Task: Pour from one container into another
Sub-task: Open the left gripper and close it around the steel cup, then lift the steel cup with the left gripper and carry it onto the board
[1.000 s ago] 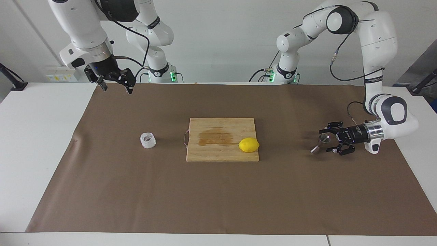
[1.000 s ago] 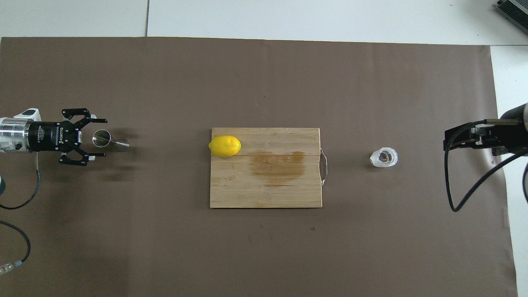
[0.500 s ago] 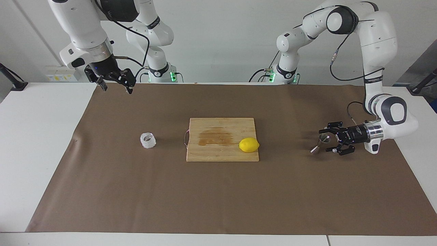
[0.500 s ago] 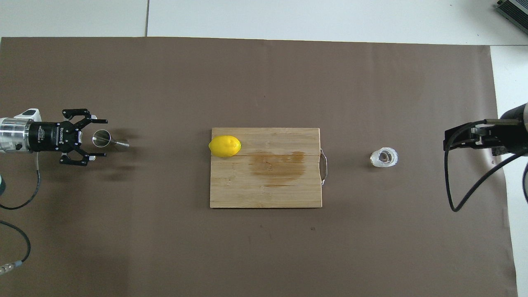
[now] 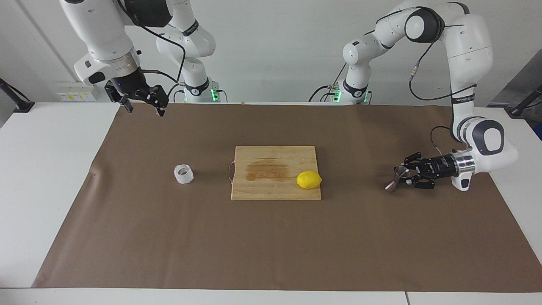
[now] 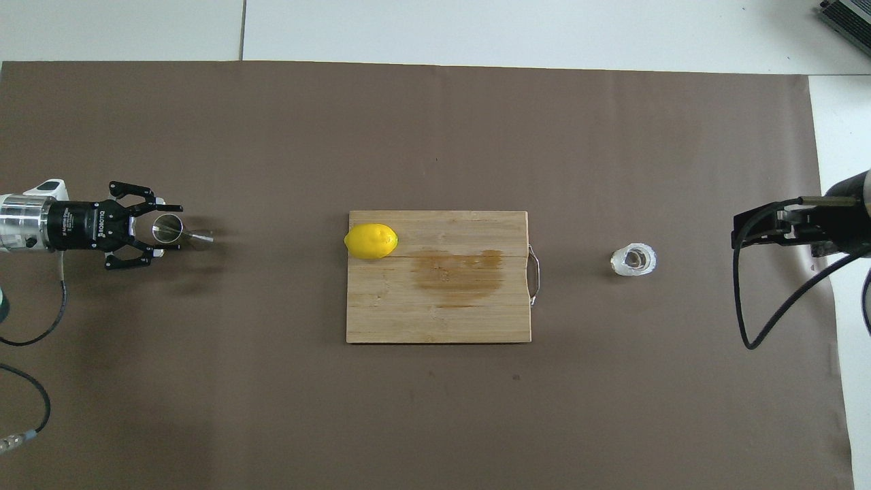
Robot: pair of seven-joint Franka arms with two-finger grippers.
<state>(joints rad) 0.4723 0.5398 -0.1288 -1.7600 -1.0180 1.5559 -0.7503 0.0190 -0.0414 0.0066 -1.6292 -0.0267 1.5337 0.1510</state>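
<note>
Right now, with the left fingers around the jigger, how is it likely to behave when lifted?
The jigger is polished steel, so probably stiff but slippery. Its cones taper to a narrow waist, so it may pivot or slide in the left gripper. It looks small, likely light.

Shiny steel jigger [image 5: 395, 178], knobbly clear glass cup [image 5: 183, 174], stained wooden board [image 5: 275, 173], matt brown paper [image 5: 271, 245]

Steel jigger [image 5: 396, 178] upright, in fingers; knobbly glass cup [image 5: 183, 174] upright.

left tool [image 6: 165, 229] clamped on steel jigger [image 6: 170, 229], glass cup [image 6: 633, 260] apart
</note>
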